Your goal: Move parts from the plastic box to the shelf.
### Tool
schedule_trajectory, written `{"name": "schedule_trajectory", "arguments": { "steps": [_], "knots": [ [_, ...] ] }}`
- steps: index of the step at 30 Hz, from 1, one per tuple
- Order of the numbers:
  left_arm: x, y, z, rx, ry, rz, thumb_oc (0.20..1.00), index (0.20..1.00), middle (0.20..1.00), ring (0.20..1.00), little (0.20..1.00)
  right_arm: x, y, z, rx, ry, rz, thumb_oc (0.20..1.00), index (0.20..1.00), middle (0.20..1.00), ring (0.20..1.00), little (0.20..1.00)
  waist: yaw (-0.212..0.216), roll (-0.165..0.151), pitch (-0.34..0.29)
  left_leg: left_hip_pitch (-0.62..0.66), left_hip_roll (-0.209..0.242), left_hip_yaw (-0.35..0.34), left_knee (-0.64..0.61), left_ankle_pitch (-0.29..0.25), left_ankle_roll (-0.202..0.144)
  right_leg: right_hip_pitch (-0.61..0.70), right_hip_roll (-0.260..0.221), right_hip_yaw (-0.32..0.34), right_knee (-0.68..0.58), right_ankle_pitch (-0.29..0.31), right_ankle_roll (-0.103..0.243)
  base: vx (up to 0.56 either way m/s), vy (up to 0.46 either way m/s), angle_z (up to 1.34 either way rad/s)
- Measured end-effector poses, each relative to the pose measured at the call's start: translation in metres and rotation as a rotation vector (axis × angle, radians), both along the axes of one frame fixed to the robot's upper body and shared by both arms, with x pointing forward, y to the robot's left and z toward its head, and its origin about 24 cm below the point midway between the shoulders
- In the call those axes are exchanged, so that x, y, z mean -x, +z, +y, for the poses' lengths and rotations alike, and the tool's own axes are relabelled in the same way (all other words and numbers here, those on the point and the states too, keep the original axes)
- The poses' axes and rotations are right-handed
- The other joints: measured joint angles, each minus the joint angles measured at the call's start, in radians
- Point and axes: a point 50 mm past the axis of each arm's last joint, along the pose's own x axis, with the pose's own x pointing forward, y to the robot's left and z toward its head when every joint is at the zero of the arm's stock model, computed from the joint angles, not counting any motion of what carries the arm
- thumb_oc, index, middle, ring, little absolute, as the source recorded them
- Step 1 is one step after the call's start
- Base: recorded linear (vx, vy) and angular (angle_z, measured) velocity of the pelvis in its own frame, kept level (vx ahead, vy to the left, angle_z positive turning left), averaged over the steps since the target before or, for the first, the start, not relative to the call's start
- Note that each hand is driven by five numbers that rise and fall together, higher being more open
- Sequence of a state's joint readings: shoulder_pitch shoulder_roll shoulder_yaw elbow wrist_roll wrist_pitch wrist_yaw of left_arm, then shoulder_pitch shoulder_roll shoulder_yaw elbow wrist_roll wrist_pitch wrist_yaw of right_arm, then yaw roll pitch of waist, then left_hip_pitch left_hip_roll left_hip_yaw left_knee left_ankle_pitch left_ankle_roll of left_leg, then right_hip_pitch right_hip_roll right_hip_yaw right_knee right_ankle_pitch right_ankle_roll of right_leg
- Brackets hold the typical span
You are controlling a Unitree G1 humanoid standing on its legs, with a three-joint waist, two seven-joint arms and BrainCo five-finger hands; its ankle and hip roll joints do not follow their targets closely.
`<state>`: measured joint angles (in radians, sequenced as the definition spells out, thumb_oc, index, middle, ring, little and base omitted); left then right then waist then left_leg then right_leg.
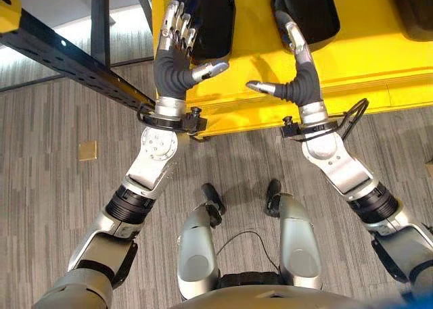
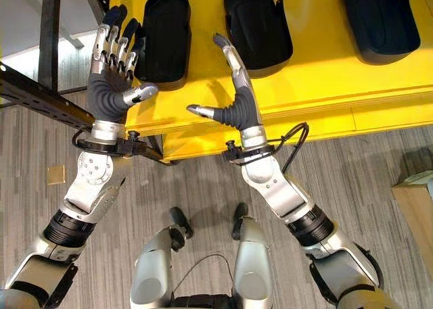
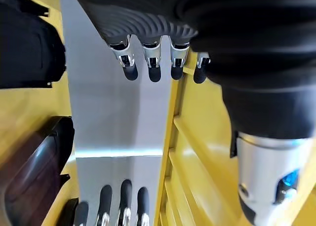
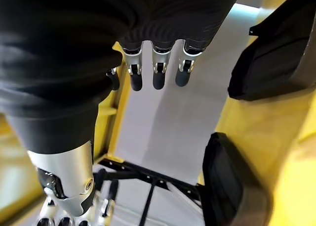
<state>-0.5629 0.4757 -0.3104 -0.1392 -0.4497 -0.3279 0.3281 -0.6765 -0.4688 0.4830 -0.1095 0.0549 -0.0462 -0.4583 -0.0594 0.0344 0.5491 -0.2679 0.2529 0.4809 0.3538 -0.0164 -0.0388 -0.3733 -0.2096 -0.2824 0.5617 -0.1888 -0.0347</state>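
Fingers (image 2: 115, 42) straight on both hands, black moulded parts (image 2: 164, 35) on yellow shelf (image 2: 338, 86)

Workshop or factory floor: yellow shelf (image 2: 325, 86) (black moulded parts (image 2: 257, 28) on it), black perforated steel frame (image 1: 67, 59).

My arms are silver-grey. Each hand, left hand (image 2: 111, 86) and right hand (image 2: 237, 109), wears a dark ribbed cover. I see silver fingers (image 2: 108, 49) with dark tips.

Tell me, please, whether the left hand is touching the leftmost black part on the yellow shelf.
Cannot tell. In the right eye view the left hand overlaps the leftmost black part's edge, fingers straight, but neither contact nor gap shows plainly.
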Motion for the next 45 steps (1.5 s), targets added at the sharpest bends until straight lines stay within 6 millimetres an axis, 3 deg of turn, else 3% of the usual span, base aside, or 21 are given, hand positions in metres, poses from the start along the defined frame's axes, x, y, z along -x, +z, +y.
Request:
{"name": "schedule_trajectory", "arguments": {
  "steps": [10,14,22,26,45],
  "knots": [
    [-0.024,0.012,0.013,0.049,0.181,0.027,1.000,1.000,1.000,1.000,1.000,-0.023,0.007,0.018,0.031,-0.006,0.082,1.000,1.000,1.000,1.000,1.000,0.032,0.014,-0.007,-0.032,0.008,-0.025,0.020,0.005,-0.008,-0.031,-0.005,-0.013,0.051,-0.028,-0.015,0.00,-0.033,0.04],
    [-0.026,0.012,0.017,0.075,0.253,0.019,1.000,1.000,1.000,1.000,1.000,-0.028,0.007,0.019,0.027,-0.034,0.100,1.000,1.000,1.000,1.000,1.000,0.061,0.015,-0.007,-0.047,0.010,-0.036,0.021,0.014,-0.013,-0.046,-0.008,-0.024,0.071,-0.041,-0.025,-0.01,-0.036,0.09],
    [-0.040,0.000,0.026,0.093,0.374,0.088,1.000,1.000,1.000,1.000,1.000,-0.045,0.010,0.015,-0.054,-0.204,0.097,1.000,1.000,1.000,1.000,1.000,0.079,0.015,-0.007,-0.070,0.010,-0.055,0.033,0.018,-0.015,-0.058,-0.015,-0.037,0.087,-0.049,-0.029,-0.01,-0.016,0.06],
    [-0.050,0.004,0.028,0.087,0.407,0.108,1.000,1.000,1.000,1.000,1.000,-0.047,0.018,0.016,-0.055,-0.246,0.073,1.000,1.000,1.000,1.000,1.000,0.076,0.015,-0.007,-0.097,0.010,-0.055,0.037,0.021,-0.011,-0.085,-0.017,-0.037,0.094,-0.046,-0.030,0.00,0.000,0.00],
    [-0.071,-0.009,0.016,-0.035,0.324,0.220,1.000,1.000,1.000,1.000,1.000,-0.061,-0.004,0.019,-0.219,-0.259,0.273,1.000,1.000,1.000,1.000,1.000,0.065,0.014,-0.002,-0.170,0.023,-0.054,0.062,0.020,-0.009,-0.153,-0.014,-0.038,0.104,-0.044,-0.034,-0.01,0.003,0.00]
  ]
}}
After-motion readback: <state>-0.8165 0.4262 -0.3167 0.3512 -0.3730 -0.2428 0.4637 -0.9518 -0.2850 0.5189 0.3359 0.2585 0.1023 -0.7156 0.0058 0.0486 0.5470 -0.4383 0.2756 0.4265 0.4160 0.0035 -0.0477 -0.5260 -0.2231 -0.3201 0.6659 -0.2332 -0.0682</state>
